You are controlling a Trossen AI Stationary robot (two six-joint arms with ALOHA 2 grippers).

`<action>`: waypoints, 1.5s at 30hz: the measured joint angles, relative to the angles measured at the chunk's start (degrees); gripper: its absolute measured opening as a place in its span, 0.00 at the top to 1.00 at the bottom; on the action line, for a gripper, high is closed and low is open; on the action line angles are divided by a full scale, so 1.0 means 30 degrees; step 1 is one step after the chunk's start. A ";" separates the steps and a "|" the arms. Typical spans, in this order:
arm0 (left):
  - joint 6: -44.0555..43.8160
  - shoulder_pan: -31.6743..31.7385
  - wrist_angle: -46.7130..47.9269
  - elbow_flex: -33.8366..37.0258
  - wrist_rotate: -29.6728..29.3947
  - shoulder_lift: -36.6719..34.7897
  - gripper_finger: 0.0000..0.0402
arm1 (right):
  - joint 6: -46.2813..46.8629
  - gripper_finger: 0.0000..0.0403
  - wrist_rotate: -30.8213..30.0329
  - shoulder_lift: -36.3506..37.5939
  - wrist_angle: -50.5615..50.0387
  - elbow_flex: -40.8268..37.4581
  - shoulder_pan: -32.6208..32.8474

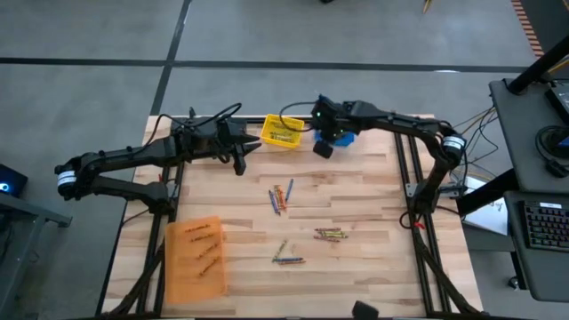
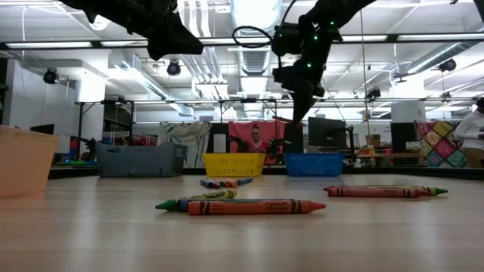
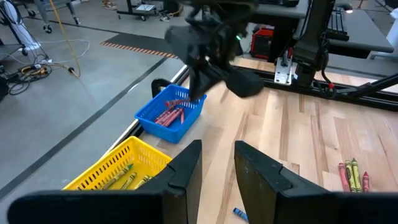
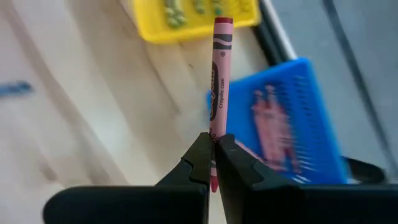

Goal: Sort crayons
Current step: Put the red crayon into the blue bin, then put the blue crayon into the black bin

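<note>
A red crayon (image 4: 219, 74) is lifted above the table's far side, and my right gripper (image 4: 214, 144) is shut on it. Below it stands a blue bin (image 4: 283, 127) holding red crayons. To the bin's left is a yellow bin (image 1: 282, 133) with yellow-green crayons. My right gripper (image 1: 323, 149) hangs by the blue bin's near left corner. To the left of the yellow bin, my left gripper (image 3: 217, 155) stands open and raised, with nothing between its fingers. Loose crayons lie in three small groups (image 1: 280, 197), (image 1: 331, 234), (image 1: 286, 258) mid-table. My right gripper pinches the red crayon between its two fingertips, on the paper wrap (image 4: 214, 127) near one end. The fingers slant downward and the crayon lies crosswise to them, about level. Most of its length sticks out to one side of the tips, and a short red end (image 4: 213, 182) shows on the other. It is lifted clear.
An orange bin (image 1: 196, 258) with orange crayons lies near the table's front left. Black frame rails (image 1: 404, 178) run along the table's left and right sides. Bare wood lies between the crayon groups and the far bins.
</note>
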State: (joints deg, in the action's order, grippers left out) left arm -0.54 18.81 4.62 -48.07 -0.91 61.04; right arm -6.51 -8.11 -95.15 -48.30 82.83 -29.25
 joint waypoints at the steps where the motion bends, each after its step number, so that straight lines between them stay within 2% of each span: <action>1: 0.0000 -0.0001 -0.0001 0.0000 0.0000 0.0006 0.81 | -0.0597 0.98 -0.0030 -0.0007 -0.0331 0.0198 -0.0281; 11: 0.0000 -0.0005 0.0007 0.0000 0.0000 0.0006 0.81 | -0.6659 0.98 0.0295 -0.0073 -0.1279 -0.0121 -0.3701; 17: 0.0000 0.0000 0.0007 0.0000 -0.0007 0.0000 0.81 | -0.6947 0.98 0.2319 -0.0498 -0.0283 -0.0758 -0.4803; 23: 0.0000 -0.0004 0.0007 0.0000 -0.0007 0.0006 0.81 | -0.8031 0.98 0.2262 -0.1529 0.0730 -0.1435 -0.4797; 33: 0.0000 0.0000 0.0007 0.0007 -0.0015 0.0003 0.81 | -0.8037 0.97 0.2192 -0.2632 0.1404 -0.1444 -0.4850; 45: -0.0204 -0.0004 0.0007 0.0029 -0.0014 0.0003 0.81 | -0.7526 0.80 0.1046 -0.2684 0.1823 -0.1444 -0.4889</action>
State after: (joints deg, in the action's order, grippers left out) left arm -1.15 18.80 4.64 -47.99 -0.95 61.05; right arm -29.09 -4.97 -103.20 -42.83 78.50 -43.92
